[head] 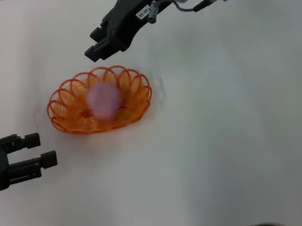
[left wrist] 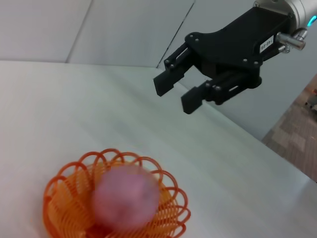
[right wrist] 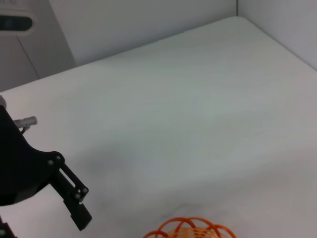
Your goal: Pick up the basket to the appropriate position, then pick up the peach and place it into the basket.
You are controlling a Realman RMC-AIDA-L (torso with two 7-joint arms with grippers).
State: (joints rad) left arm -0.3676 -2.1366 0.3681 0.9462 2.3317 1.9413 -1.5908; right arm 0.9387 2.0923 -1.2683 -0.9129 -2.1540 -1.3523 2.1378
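Fingers parted on both grippers, nothing held.
Peach [head: 103, 100] lies inside the basket [head: 138, 101]; the right gripper [head: 96, 50] hovers above the basket's far rim, the left gripper [head: 37, 149] beside its near-left.

1. Right arm: reaches in from the far right of the head view, slanting down toward the left; silver wrist ring with a lit cyan indicator, then a black housing bearing a white label.
2. Right gripper [head: 93, 52]: held in the air at far centre, pointing left and down; its two black fingers [left wrist: 169, 82] stand apart, nothing between them.
3. Left gripper [head: 38, 149]: at the near left edge of the head view, low, pointing right; its two black fingers [head: 48, 157] are spread, one nearer and one farther, and empty.
4. Left arm: only the black gripper body shows; the rest lies out of view.
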